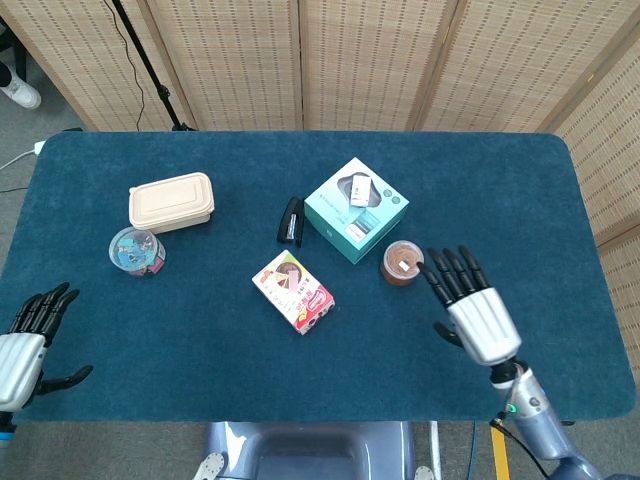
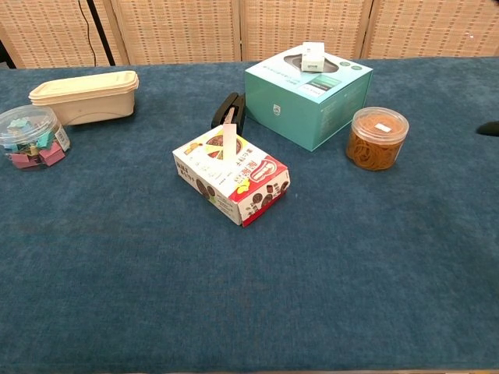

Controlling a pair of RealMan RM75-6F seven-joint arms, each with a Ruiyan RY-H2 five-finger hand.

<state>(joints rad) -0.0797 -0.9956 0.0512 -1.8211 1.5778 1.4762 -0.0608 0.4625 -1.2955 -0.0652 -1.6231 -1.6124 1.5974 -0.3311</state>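
My right hand (image 1: 468, 304) hovers over the table's right front, fingers spread, holding nothing; only a dark fingertip (image 2: 489, 128) of it shows at the chest view's right edge. It is nearest the round tub of brown rubber bands (image 1: 402, 262) (image 2: 377, 138). My left hand (image 1: 24, 346) is at the front left edge, fingers apart and empty. A white and red snack box (image 1: 293, 290) (image 2: 231, 174) lies mid-table with a small pale strip on top.
A teal box (image 1: 355, 209) (image 2: 308, 92) with a small white item on top stands behind the tub. A black stapler (image 1: 291, 220) (image 2: 228, 112) lies left of it. A beige lidded container (image 1: 171, 202) (image 2: 86, 96) and a clear tub of coloured clips (image 1: 136, 250) (image 2: 31, 137) sit at left.
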